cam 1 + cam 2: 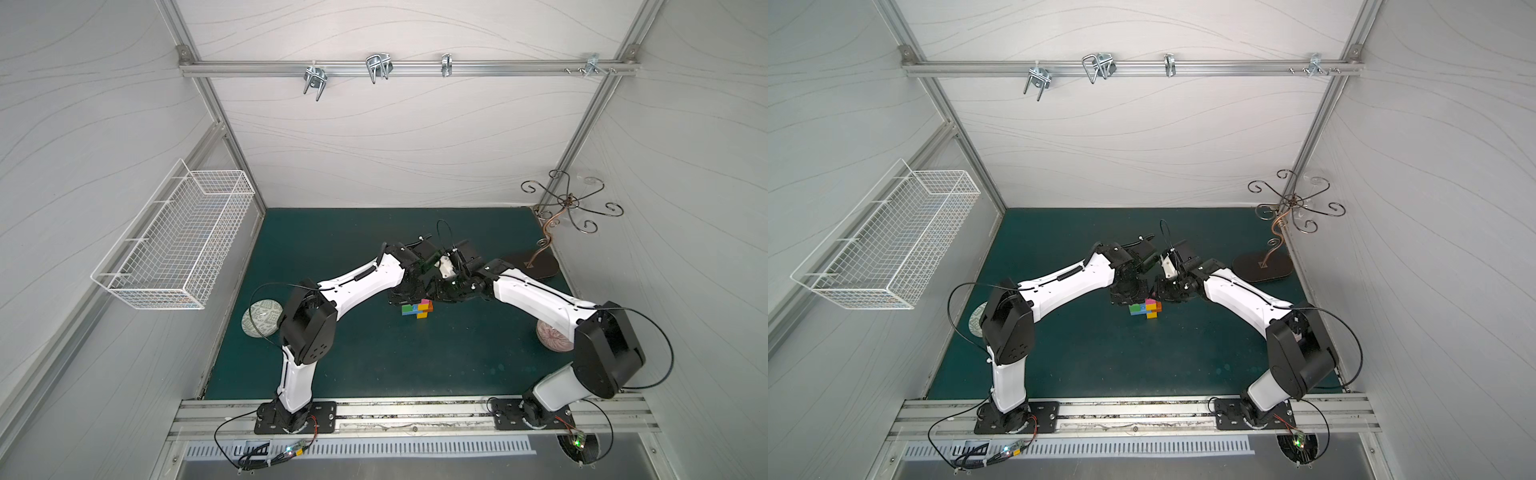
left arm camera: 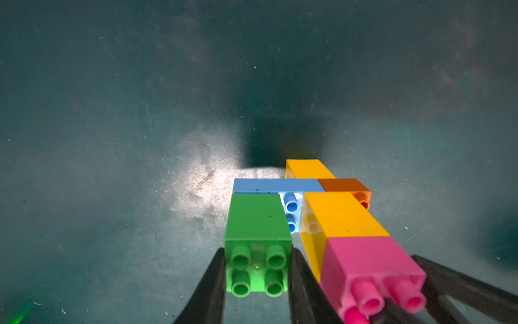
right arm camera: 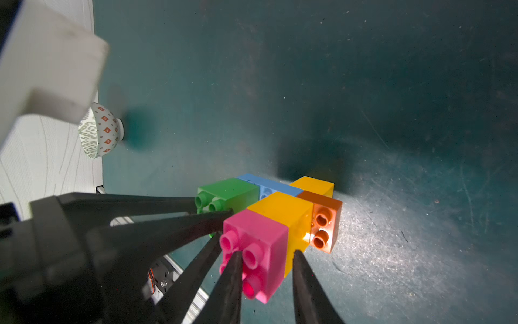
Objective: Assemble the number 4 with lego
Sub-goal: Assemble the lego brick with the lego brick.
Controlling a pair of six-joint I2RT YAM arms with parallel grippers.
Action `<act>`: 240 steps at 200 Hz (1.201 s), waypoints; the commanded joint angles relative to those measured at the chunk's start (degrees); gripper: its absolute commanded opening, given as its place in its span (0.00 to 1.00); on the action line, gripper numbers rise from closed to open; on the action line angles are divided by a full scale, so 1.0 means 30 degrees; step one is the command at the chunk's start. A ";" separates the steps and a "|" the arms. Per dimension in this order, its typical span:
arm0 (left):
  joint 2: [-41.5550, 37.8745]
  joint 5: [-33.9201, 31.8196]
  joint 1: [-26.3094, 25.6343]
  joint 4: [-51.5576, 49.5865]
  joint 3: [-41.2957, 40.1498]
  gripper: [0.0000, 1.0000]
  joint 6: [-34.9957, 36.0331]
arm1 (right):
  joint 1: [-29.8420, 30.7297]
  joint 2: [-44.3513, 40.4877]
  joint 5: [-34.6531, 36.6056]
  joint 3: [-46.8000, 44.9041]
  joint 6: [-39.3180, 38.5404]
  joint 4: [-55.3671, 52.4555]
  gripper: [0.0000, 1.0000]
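The left gripper [image 2: 258, 252] clamps the square green plastic brick [image 2: 258, 221] and the right gripper [image 3: 267, 254] is open at the square pink plastic brick [image 3: 260, 224], so an uneven pull could pry the joints apart. The multicoloured lego number 4 [image 1: 417, 309], mid-frame in both top views over the dark green mat [image 1: 374, 365], looks fully joined.

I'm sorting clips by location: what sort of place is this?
Probably a robot test cell: panelled walls on an aluminium frame, left arm and right arm bolted to a base rail, green mat.
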 commanded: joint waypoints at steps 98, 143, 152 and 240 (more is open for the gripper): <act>0.1292 0.0191 -0.0123 0.1153 -0.0617 0.00 -0.0675 | -0.0185 0.0642 0.1223 -0.1117 -0.0155 -0.2325 0.30; 0.1237 0.0225 -0.0116 0.1217 -0.0620 0.00 -0.0734 | -0.0200 0.0673 0.1267 -0.1142 -0.0184 -0.2441 0.28; 0.1200 0.0182 -0.0138 0.1208 -0.0580 0.00 -0.0749 | -0.0198 0.0694 0.1264 -0.1190 -0.0214 -0.2474 0.28; 0.1602 0.0493 -0.0160 0.1456 -0.0525 0.00 -0.0706 | -0.0427 0.0754 0.1296 -0.1436 -0.0302 -0.2792 0.28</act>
